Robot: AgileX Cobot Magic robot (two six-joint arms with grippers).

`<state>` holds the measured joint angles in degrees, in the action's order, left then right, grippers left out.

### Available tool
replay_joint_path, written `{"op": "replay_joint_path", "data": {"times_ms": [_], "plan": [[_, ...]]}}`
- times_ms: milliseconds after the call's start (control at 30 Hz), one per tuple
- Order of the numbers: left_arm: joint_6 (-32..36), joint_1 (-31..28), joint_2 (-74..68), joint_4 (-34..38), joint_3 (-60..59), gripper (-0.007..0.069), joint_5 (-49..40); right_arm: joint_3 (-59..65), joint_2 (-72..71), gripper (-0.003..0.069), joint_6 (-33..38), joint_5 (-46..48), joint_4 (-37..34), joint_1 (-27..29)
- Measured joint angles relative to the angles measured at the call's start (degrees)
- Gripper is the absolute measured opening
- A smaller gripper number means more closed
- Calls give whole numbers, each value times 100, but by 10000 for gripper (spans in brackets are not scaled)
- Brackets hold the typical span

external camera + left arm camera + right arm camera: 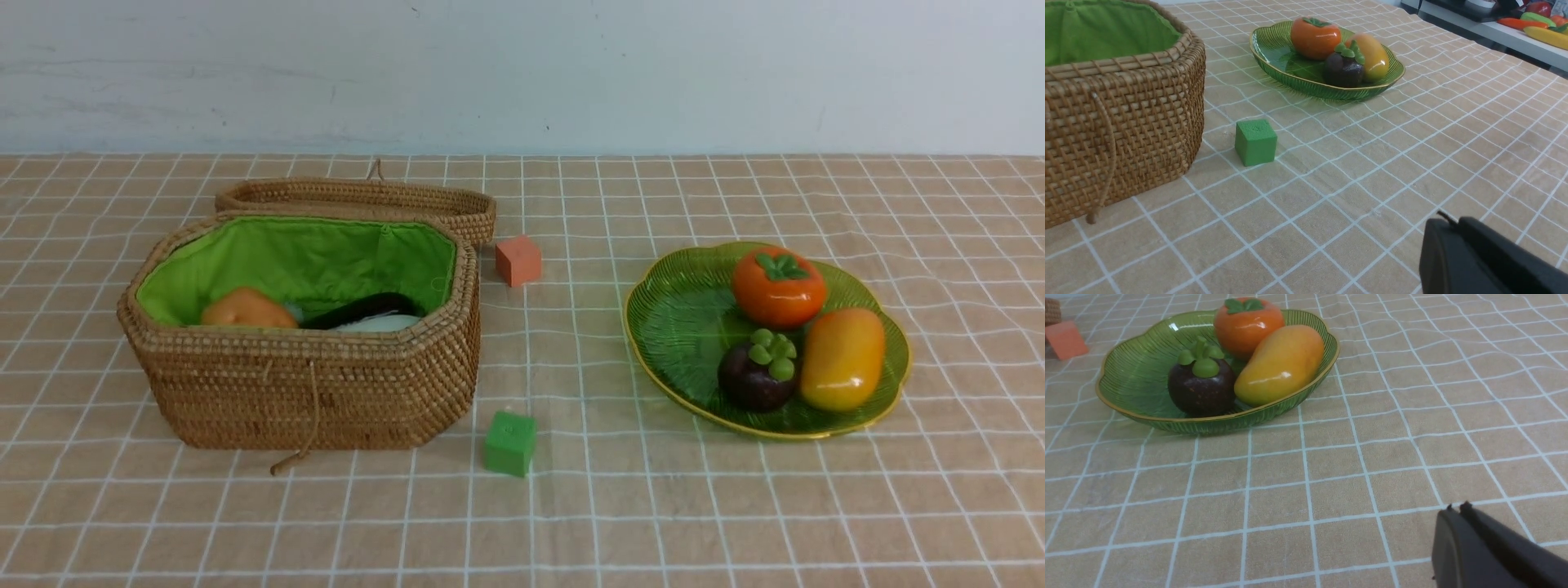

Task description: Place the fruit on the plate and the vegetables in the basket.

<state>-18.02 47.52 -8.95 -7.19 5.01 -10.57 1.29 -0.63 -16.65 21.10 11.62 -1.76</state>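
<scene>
"On the right side of the bench [571,523], what have we got?"

"A green glass plate [678,327] with three fruits on it. The orange persimmon [778,290] sits at the far side, the yellow-orange mango [845,359] at the near right, and the dark mangosteen [755,380] with its green cap just left of the mango."

"And the vegetables?"

"Over on the left, inside the wicker basket [286,392]. The lumpy tan potato [247,309] is at the left, the dark eggplant [359,310] lies right of it, and something pale, the radish [380,323] I'd say, shows at the near right. The front wall hides their lower parts."

"Is the lid open?"

"Yes, the woven lid [359,200] lies open at the far side, and the green lining [326,253] is in plain sight. A cord [314,408] hangs down the near wall."

"Anything between basket and plate?"

"Two small cubes: an orange one [519,261] on the far side, near the lid, and a green one [509,443] nearer us, close to the basket's near right corner."

"What about the arms?"

"The left tool [1447,222] is drawn narrow, with nothing in it. The right tool [1457,510] is closed up too, also holding nothing, well apart from the plate."
</scene>
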Motion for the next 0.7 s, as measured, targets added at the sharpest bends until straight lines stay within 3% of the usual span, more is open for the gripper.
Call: {"op": "replay_joint_path", "data": {"times_ms": [400, 500, 633, 667, 700], "plan": [[0, -7, 0, 0, 0, 36, 0, -4, 0, -7, 0, 2, 0, 0], [15, -357, 0, 32, -6, 36, 122, -4, 0, -6, 0, 2, 0, 0], [9, -2055, 116, 315, -41, -4, 422, -4, 0, -1, 0, 7, 1, 0], [9, -2139, 136, 330, -47, -8, 435, -4, 0, 0, 0, 7, 1, 0], [5, -2786, 350, 435, -112, -13, 438, -4, 0, 1, 0, 9, 1, 0]]}}
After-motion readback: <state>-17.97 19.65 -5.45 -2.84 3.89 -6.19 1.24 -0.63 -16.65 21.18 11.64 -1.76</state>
